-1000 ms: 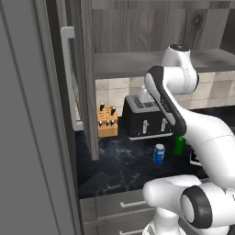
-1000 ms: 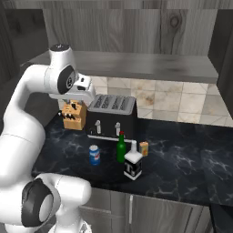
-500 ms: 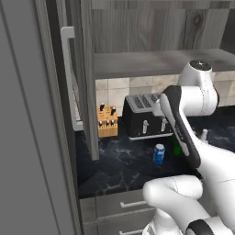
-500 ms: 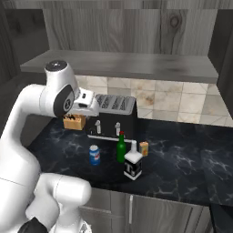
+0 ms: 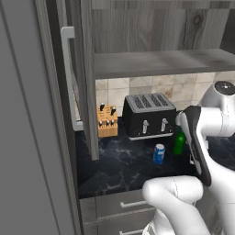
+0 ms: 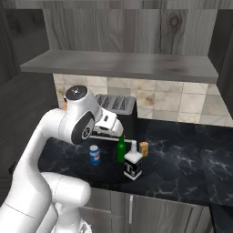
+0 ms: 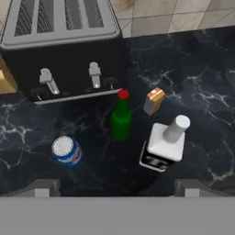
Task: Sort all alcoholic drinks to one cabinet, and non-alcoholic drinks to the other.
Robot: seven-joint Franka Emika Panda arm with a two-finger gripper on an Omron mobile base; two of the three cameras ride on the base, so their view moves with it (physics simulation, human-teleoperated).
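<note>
Lowered from the shelf, the open pincer (image 7: 114, 190) hovers over the slim green glass bottle (image 7: 121, 121); descend centred, avoiding the pale square bottle (image 7: 163, 146).

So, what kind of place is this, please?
Most likely a home kitchen: a black toaster on a dark marble counter, a tiled back wall, and grey wood-grain cabinets above.
</note>
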